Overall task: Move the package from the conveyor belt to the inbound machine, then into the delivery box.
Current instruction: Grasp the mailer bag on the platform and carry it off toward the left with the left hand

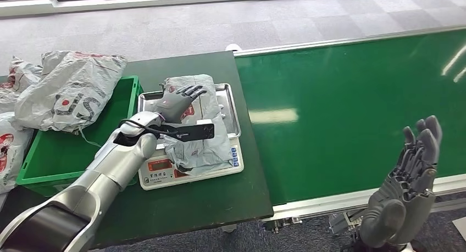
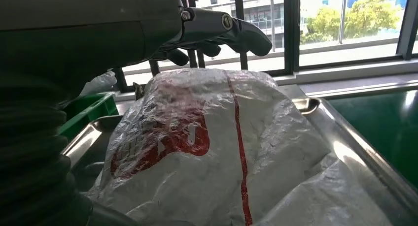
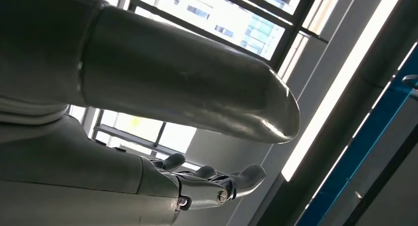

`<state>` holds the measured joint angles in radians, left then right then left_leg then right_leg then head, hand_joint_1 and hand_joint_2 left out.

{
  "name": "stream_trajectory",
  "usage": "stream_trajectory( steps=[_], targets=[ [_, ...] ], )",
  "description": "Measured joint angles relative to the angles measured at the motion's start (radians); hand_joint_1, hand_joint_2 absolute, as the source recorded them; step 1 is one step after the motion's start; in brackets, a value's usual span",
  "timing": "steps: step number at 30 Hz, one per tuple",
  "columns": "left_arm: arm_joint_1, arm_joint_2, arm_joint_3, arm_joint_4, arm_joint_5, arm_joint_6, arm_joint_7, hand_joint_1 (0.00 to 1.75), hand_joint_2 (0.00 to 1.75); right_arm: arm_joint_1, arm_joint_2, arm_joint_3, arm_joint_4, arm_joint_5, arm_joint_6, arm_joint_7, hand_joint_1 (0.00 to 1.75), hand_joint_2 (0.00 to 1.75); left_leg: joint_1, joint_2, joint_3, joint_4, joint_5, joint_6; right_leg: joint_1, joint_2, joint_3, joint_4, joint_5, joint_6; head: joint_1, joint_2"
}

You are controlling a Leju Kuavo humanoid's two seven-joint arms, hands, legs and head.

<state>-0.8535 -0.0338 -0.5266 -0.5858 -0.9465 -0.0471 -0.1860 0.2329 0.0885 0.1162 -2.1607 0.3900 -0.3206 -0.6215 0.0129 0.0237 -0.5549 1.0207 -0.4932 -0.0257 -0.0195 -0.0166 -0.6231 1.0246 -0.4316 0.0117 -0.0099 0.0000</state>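
Head view, my left hand (image 1: 178, 102) fingers spread above the package (image 1: 198, 126), package lying on the scale (image 1: 189, 172), long axis running away from me, right hand (image 1: 409, 180) empty, fingers apart

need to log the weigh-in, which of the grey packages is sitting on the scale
The grey package lying in the metal tray of the scale, under the left hand. The other grey packages lie piled at the green crate further left.
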Motion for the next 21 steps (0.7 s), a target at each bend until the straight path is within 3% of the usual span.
stream_trajectory(
  steps=[9,13,21],
  targets=[
    [-0.042,-0.025,-0.064,0.147,-0.037,-0.084,-0.032,0.05,1.75,-0.025,0.003,0.000,0.001,0.014,0.006,0.016,0.00,0.00,0.000,-0.001,-0.001,0.000,-0.001,0.000,-0.001,-0.001,0.003,0.000,-0.001,0.000,0.000,0.000],
    [-0.044,-0.020,-0.088,0.173,-0.034,-0.121,-0.045,1.75,1.75,-0.028,-0.024,0.000,0.021,-0.025,-0.015,-0.012,0.00,0.00,0.000,-0.001,-0.002,-0.002,-0.003,0.001,-0.001,-0.002,0.009,0.000,-0.004,0.001,0.000,0.000],
    [-0.016,0.027,-0.121,0.181,-0.014,-0.098,-0.065,1.75,1.75,-0.075,-0.082,0.022,0.104,-0.085,-0.046,-0.038,0.00,0.00,0.000,-0.003,0.006,-0.003,-0.005,0.002,-0.001,-0.004,0.018,0.000,-0.007,0.002,0.000,0.000]
  ],
)
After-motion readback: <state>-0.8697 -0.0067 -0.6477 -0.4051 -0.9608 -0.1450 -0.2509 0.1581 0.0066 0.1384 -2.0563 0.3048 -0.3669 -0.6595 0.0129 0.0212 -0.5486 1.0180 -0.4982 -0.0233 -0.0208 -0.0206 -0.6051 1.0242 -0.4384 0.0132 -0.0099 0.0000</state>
